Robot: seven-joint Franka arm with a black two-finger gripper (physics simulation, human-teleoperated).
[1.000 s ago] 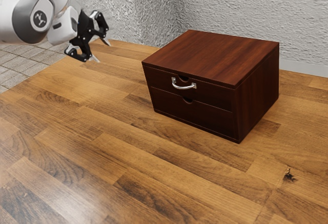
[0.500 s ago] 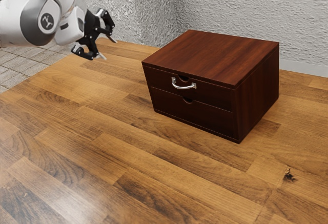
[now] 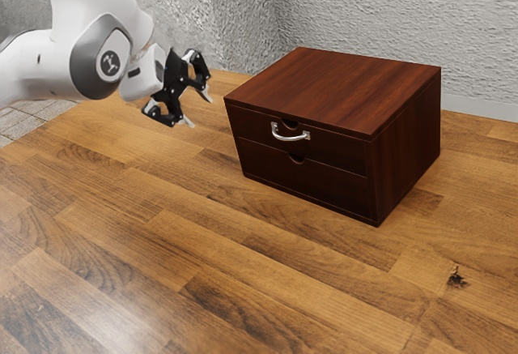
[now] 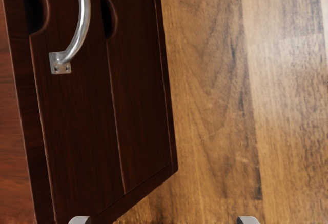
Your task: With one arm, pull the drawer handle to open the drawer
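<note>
A dark wood cabinet [image 3: 340,87] with two drawers stands on the floor. The upper drawer [image 3: 324,139] carries a curved silver handle [image 3: 290,135] and sits flush with the cabinet front. My black gripper [image 3: 193,99] hangs in the air off the cabinet's front corner toward the exterior view's left, apart from it, its fingers spread open around nothing. In the wrist view the handle [image 4: 77,29] and both drawer fronts [image 4: 92,106] lie ahead of the hand, and two grey fingertips [image 4: 79,220] peek in wide apart.
Wooden plank floor [image 3: 202,257] stretches in front of the cabinet. A rough grey wall [image 3: 364,6] runs behind it, and grey floor tiles [image 3: 24,111] lie at the exterior view's far left. A small dark mark [image 3: 457,277] sits on the floor.
My arm has swung toward the exterior view's right and a little lower, bringing the open gripper closer to the cabinet's front corner. The cabinet and its drawers have stayed as they were.
</note>
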